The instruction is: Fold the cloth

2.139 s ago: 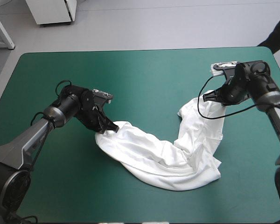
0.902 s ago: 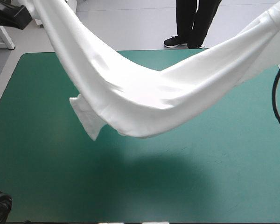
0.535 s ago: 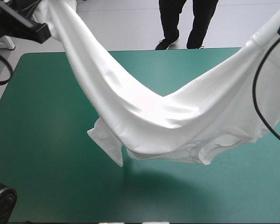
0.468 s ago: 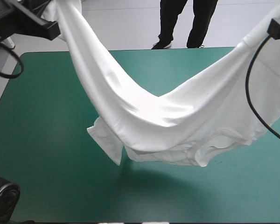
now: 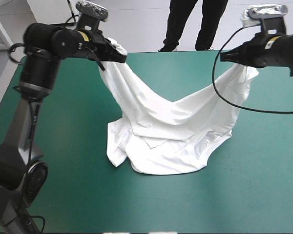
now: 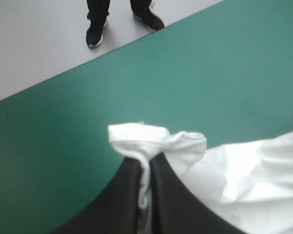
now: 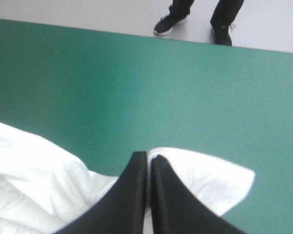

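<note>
The white T-shirt (image 5: 166, 131) hangs in a sagging band between both raised arms, and its lower part rests crumpled on the teal-green table (image 5: 58, 170) near the middle. My left gripper (image 5: 121, 57) is shut on one end of it, above the table, left of its middle. My right gripper (image 5: 224, 57) is shut on the other end, above the far right. In the left wrist view the black fingers (image 6: 129, 195) pinch a bunched white fold (image 6: 151, 141). From the right wrist camera, the fingers (image 7: 146, 163) meet over a white corner (image 7: 210, 178).
The table's far edge (image 5: 151, 52) runs just beyond both grippers. Bare teal-green cover lies in front of the T-shirt and on both sides of it.
Both arms have come down and inward from high up. The T-shirt, hanging clear of the table just before, now rests its lower part on the cover.
</note>
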